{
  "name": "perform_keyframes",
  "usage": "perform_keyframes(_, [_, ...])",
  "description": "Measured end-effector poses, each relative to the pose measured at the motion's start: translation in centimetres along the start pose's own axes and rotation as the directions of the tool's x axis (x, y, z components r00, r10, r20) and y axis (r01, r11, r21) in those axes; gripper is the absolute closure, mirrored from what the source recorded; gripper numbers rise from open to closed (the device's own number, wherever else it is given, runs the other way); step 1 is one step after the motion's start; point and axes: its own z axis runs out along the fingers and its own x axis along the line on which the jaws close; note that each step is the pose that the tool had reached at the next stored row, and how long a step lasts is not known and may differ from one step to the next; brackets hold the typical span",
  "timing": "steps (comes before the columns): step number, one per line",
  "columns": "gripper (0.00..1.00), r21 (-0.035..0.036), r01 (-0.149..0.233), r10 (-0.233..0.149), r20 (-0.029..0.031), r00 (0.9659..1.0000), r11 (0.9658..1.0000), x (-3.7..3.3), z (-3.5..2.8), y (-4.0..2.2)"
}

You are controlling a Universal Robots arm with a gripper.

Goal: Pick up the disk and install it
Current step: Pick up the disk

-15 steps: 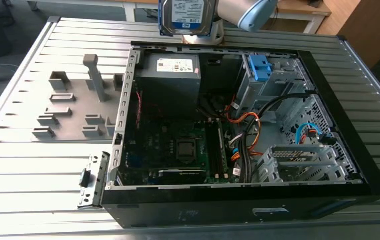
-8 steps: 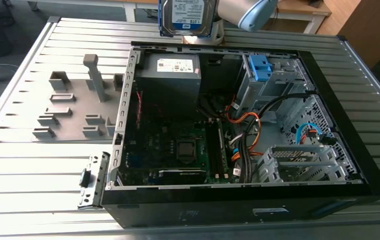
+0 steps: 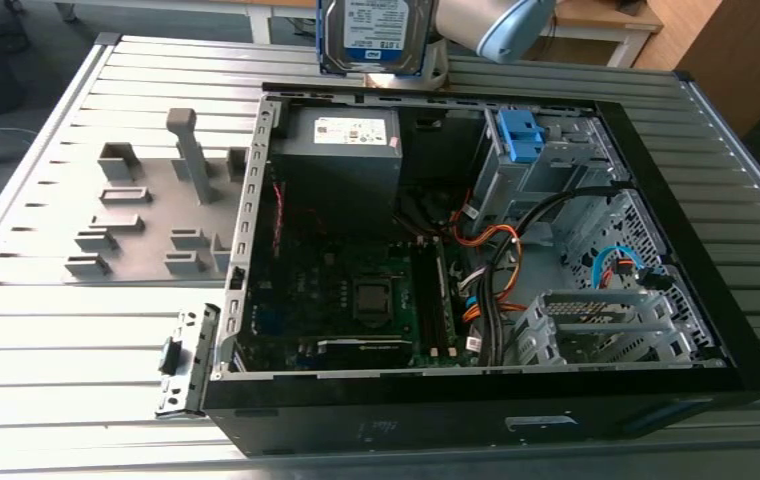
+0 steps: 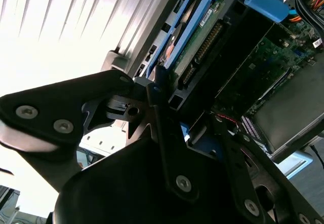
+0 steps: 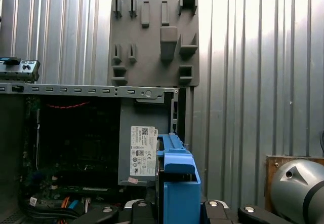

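surface: ribbed metal table (image 3: 33, 330) | on it: open computer case (image 3: 487, 420), grey slotted holder plate (image 3: 140, 235)

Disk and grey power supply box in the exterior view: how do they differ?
The disk is held upright by the end effector above the computer case's rim; the power supply box sits inside the case. The disk is silver with a white-and-blue label and blue frame; the power supply box is grey with a white sticker. The disk looks smaller than the box. Both are labelled metal parts.
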Motion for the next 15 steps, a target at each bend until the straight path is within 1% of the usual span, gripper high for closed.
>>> perform_keyframes(15, [0.64,0.0000,0.000,0.000,-0.0003,1.0000,1.0000,0.50,0.02,0.01])
